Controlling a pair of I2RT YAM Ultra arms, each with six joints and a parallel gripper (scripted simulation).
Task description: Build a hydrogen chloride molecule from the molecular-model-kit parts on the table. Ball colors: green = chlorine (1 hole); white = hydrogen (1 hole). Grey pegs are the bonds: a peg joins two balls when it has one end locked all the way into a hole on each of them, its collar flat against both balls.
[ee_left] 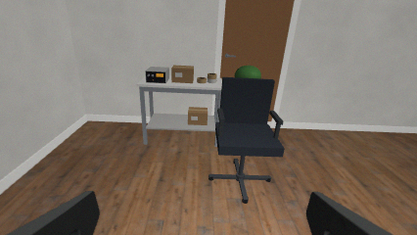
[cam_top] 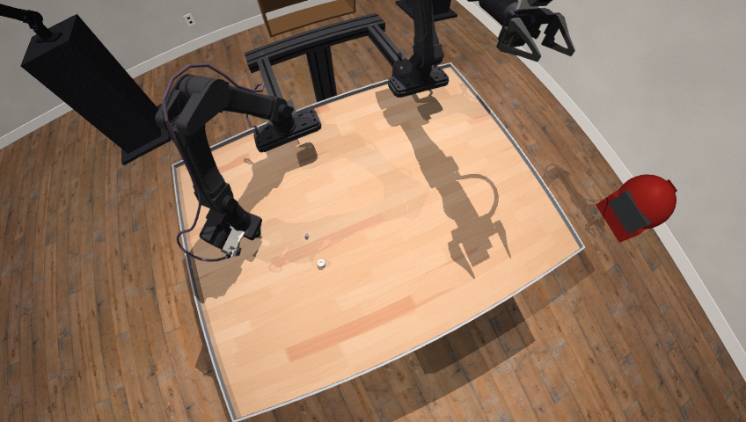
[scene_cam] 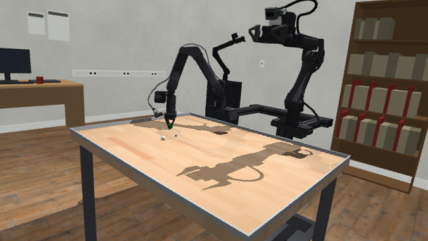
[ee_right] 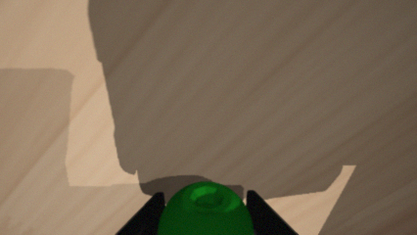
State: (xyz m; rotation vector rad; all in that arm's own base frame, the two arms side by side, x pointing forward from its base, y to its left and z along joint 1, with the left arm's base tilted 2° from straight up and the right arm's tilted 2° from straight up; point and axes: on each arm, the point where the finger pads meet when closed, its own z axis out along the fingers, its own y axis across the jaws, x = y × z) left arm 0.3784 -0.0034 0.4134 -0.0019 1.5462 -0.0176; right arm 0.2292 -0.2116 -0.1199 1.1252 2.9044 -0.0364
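- At the left of the top view, the right hand (cam_top: 254,229) (scene_cam: 170,126) (ee_right: 206,202) is gripping the green chlorine ball (cam_top: 258,233) (scene_cam: 170,124) (ee_right: 206,217), its two fingers pressing opposite sides; whether the ball is touching the surface (cam_top: 366,334) (scene_cam: 164,165), I cannot tell.
- The green ball's hole is facing the wrist camera, lying off the pinch line. The ball is probably behaving as a light, stiff, rather slippery plastic sphere, so it is calling for a grip across its widest part, with the hole staying free.
- Next along, the small grey peg (cam_top: 306,236) (scene_cam: 175,135) is lying on the surface, apart from both balls. It is likely proving light, rigid and easy to knock or roll; a hand should be taking it by its collar or one end, leaving the other end bare for a hole.
- Just beyond it, the white hydrogen ball (cam_top: 321,263) (scene_cam: 163,137) is resting loose, with its hole seemingly facing up. Being small and round, it is probably needing a low, centred pinch at the sides, and firm steadying while the peg is being pushed in.
- At the far right, the left hand (cam_top: 554,55) (scene_cam: 261,33) (ee_left: 203,202) is hanging high with its fingers spread wide, holding nothing.
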